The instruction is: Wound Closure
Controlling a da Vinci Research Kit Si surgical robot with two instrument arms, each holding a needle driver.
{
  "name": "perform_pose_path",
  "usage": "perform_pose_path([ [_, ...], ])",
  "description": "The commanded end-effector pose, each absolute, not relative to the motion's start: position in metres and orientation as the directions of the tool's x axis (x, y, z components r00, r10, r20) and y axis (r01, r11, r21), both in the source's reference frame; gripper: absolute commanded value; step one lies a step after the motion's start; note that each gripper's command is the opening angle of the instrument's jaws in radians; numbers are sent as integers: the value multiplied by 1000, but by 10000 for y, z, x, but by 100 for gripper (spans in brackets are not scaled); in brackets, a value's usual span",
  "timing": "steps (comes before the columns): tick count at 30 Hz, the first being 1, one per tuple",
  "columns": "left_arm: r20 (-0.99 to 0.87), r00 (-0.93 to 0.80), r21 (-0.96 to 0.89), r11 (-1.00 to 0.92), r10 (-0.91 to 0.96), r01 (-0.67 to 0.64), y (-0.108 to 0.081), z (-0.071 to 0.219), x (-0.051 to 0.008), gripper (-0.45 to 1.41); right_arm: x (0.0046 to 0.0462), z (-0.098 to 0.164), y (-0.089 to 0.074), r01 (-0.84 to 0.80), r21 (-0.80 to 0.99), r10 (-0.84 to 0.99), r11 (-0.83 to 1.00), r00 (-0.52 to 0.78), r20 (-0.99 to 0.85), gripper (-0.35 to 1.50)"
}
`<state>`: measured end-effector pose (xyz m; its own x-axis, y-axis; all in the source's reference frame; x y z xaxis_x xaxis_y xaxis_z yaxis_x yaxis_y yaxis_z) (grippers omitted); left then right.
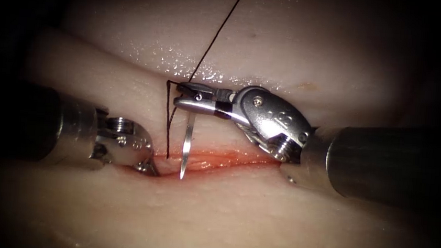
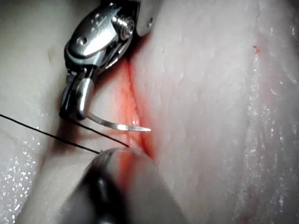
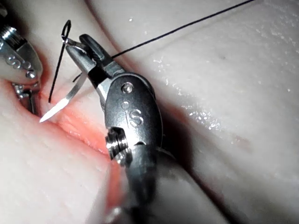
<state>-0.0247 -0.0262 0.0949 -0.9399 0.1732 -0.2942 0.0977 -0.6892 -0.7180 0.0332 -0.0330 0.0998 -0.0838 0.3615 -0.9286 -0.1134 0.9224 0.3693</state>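
The right tool [image 1: 180,95] is reaching in from the right, its two jaws clamped together on the single curved needle [image 1: 186,153] near its thread end. That needle is hanging down from the jaws, clear of the tissue [image 1: 269,43], with its sharp tip hovering just over the red-lined cut [image 1: 217,160]. In the right wrist view the same tool [image 3: 74,44] is gripping the needle [image 3: 63,100] at the swaged end, the point sitting free above the cut's red lining [image 3: 84,130]. One dark thread [image 1: 223,24] is running from behind the jaws up and away toward the far side, while a second stretch of it is looping down just left of the jaws to enter the tissue at the cut's far edge. The left tool [image 1: 148,168] is lying low at the left end of the cut with its tip pressed into the wound; whether its jaws are apart or together cannot be told, nor whether they are holding anything. The left wrist view is showing the right tool [image 2: 70,109], the needle [image 2: 119,125] and the thread [image 2: 46,133] beside the cut [image 2: 135,112]
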Motion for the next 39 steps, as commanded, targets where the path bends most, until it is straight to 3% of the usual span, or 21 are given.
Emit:
perform_pose_path([
  [1, -293, -940, -718, -689, 175, 96, -265, 954, -252, 5, 342, 1009, -334, -113, 348, 340, 931, -84, -937, -35],
  [15, -312, -931, -718, -689, 191, 100, -260, 927, -255, 7, 359, 1021, -337, -127, 242, 238, 962, -50, -970, -35],
  [27, -337, -918, -706, -702, 210, 98, -259, 919, -255, -3, 373, 1030, -357, -135, 201, 197, 970, -44, -979, -35],
  [39, -356, -908, -682, -726, 223, 89, -261, 905, -256, -6, 374, 1033, -373, -125, 312, 306, 942, -70, -950, -35],
])
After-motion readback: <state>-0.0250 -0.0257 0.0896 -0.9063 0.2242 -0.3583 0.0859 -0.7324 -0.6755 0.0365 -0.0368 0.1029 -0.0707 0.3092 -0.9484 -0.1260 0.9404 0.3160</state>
